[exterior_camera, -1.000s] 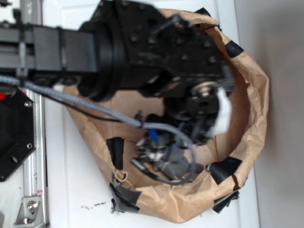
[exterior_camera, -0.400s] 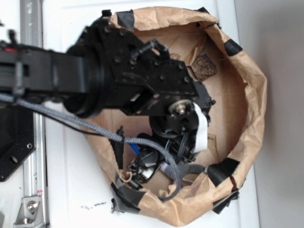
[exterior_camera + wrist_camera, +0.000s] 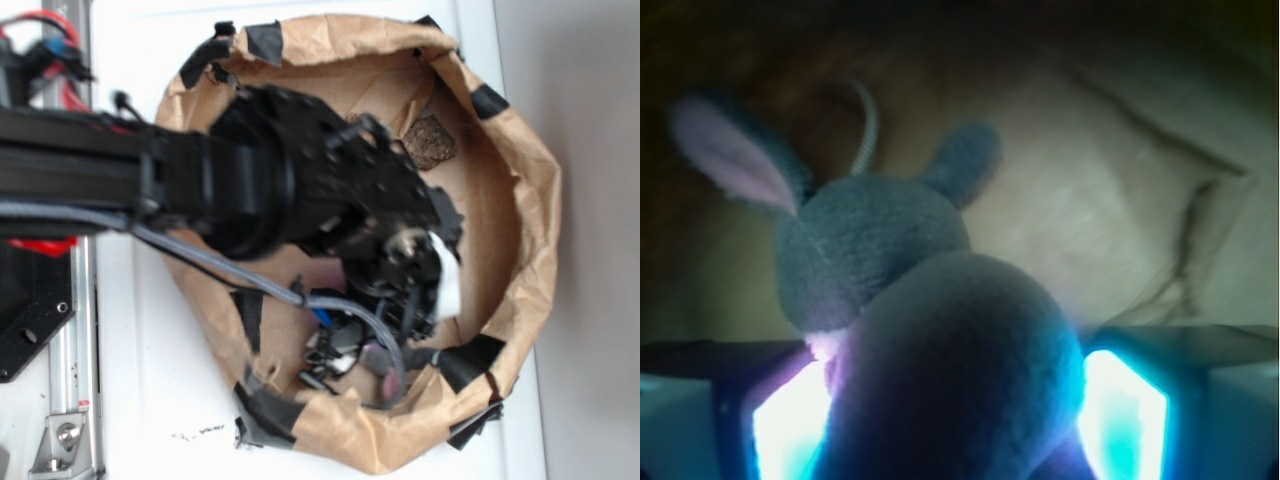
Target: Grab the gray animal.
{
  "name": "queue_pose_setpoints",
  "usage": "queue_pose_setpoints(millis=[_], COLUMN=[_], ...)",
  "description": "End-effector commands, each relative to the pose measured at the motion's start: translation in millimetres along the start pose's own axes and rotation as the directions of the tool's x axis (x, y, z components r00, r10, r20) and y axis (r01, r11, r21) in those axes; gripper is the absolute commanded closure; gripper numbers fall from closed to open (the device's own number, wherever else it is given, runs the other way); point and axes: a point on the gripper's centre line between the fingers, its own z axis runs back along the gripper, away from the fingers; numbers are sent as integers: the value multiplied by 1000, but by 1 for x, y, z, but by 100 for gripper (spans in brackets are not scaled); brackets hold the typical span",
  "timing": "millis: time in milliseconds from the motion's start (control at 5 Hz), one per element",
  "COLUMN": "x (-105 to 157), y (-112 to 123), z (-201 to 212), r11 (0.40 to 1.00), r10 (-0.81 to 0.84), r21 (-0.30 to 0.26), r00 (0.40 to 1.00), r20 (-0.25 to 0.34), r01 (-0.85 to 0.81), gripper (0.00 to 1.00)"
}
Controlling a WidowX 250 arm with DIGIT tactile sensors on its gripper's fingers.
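Observation:
The gray animal (image 3: 880, 250) is a soft plush bunny with a pink-lined ear, and it fills the wrist view. Its round body sits between the two glowing pads (image 3: 790, 430) and touches both. My gripper (image 3: 958, 400) is shut on its body, and the head points away from the camera. In the exterior view the gripper (image 3: 350, 345) is low inside the brown paper bag, near the front wall. A bit of gray plush (image 3: 385, 365) shows just below it. The arm hides the rest of the toy.
The crumpled paper bag (image 3: 535, 200) rings the work area, with black tape patches (image 3: 470, 358) along its rim. A dark brown rough chunk (image 3: 430, 140) lies at the back right of the bag floor. A gray cable (image 3: 200, 265) trails from the arm across the bag's left side.
The arm has swung down and toward the bag's front wall, uncovering the brown chunk. The gripper has come down over the gray toy.

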Motion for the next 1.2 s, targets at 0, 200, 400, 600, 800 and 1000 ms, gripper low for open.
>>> queue_pose_setpoints(millis=[0, 200, 400, 600, 800, 1000], x=[18, 8, -7, -22, -23, -19], y=[25, 36, 36, 20, 1, -6], z=[64, 103, 124, 143, 149, 146], r11=[966, 923, 871, 801, 792, 795], r10=[181, 332, 450, 563, 576, 568], r21=[157, 134, 143, 169, 198, 224], r00=[971, 923, 880, 819, 814, 821], r20=[154, 196, 148, 110, 75, 51], r01=[-204, -360, -470, -574, -578, -564], gripper=[100, 100, 100, 100, 100, 100])
